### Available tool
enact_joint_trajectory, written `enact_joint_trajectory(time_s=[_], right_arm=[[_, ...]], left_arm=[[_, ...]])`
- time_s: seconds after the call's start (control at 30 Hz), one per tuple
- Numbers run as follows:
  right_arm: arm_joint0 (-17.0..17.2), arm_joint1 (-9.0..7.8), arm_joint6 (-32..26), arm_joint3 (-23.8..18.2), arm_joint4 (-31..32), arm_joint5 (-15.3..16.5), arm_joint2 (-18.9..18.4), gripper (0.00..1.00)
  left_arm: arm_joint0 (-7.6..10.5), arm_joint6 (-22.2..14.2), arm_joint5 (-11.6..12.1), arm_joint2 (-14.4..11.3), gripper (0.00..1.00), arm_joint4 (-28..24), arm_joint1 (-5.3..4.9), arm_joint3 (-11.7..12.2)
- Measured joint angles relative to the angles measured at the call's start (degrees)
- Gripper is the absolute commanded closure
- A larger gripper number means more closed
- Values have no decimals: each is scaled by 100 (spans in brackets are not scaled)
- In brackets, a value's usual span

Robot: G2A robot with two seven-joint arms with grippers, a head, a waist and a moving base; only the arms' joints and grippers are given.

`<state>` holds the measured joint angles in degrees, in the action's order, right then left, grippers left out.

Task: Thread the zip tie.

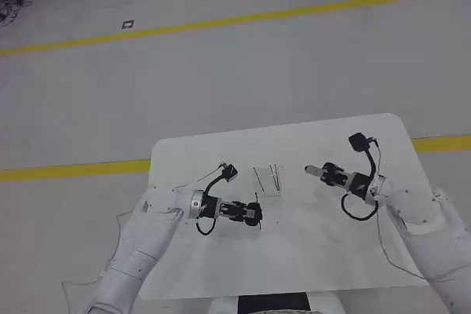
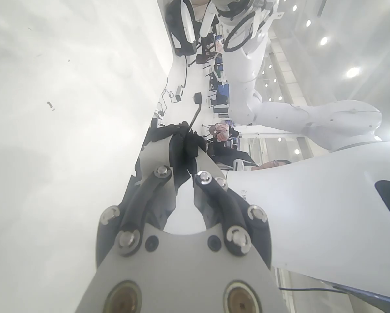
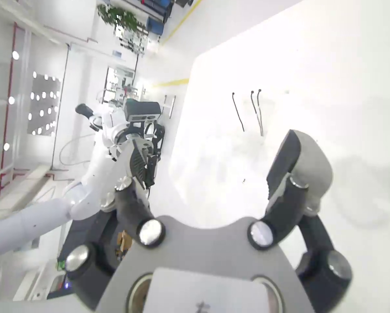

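**Two grippers, one tie in hand: the hazards ahead of threading**

One black zip tie is pinched in the left gripper. The fingers are pressed together on the strap, and the square head stands free beyond the fingertips, off the table. The right gripper hangs above the far half of the table with its fingers spread wide and nothing between them, well apart from the left. Three spare ties stand in a clear box on the table between the two arms, two of them close together and one a little aside. From the top view the held strap reads only as a thin dark line crossing the left fingertips, so how much tail hangs past the grip cannot be told.

Judged risks:
- **Missed slot.** The head opening is small and the strap is limp. A tail brought in slightly off-line would likely buckle against the head rather than enter.
- **Twist in the grip.** The strap is narrow, so a sideways push from the other arm could rotate it and turn the head away.
- **Poor pickup of the free end.** The right fingers must close on a thin, springy strap, which may flick clear.
- **Stray contact.** A low pass could knock the spare ties.
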<state>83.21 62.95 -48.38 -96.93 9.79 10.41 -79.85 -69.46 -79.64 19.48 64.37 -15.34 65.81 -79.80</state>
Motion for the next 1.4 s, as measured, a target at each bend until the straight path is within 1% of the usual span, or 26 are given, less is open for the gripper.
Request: enact_joint_trajectory(time_s=[0.1,0.13,0.2,0.3,0.43,0.5,0.6,0.7,0.77,0.87,1.03,1.13,1.23,1.3,1.4], right_arm=[[-499,38,-267,318,125,27,378,0],[-728,63,-348,494,155,34,558,0],[-1065,109,-421,777,224,34,842,0],[-1591,219,-401,1320,184,118,1345,0],[-2068,342,-211,1951,213,258,1814,0],[-2116,351,-161,2038,266,265,1855,0],[-2105,348,-170,2010,257,261,1841,0],[-2104,348,-171,2009,256,260,1840,0],[-2104,348,-171,2010,256,260,1841,0],[-2104,348,-171,2010,256,260,1841,0],[-2104,348,-171,2010,256,260,1841,0],[-2104,348,-171,2010,256,260,1841,0],[-2104,348,-170,2009,257,261,1842,0],[-2094,354,-150,1966,305,332,1893,0],[-2211,393,-273,2018,360,718,2115,0]], left_arm=[[0,0,0,0,100,0,0,0],[0,0,0,0,100,0,0,0],[0,0,0,0,100,0,0,0],[0,0,0,0,100,0,0,0],[0,0,0,0,100,0,0,0],[0,0,0,0,100,0,0,0],[-1,2,-1,-1,100,0,0,-2],[-28,84,-53,-32,100,104,-24,-88],[-62,62,-76,18,100,161,-69,-106],[-160,34,-82,171,100,160,-145,-123],[-405,-1,2,483,100,-160,-275,-187],[-467,-1,1,552,100,-283,-352,-302],[-480,0,0,554,100,-335,-373,-333],[-479,0,0,553,100,-331,-372,-330],[-478,0,0,553,100,-329,-371,-329]])
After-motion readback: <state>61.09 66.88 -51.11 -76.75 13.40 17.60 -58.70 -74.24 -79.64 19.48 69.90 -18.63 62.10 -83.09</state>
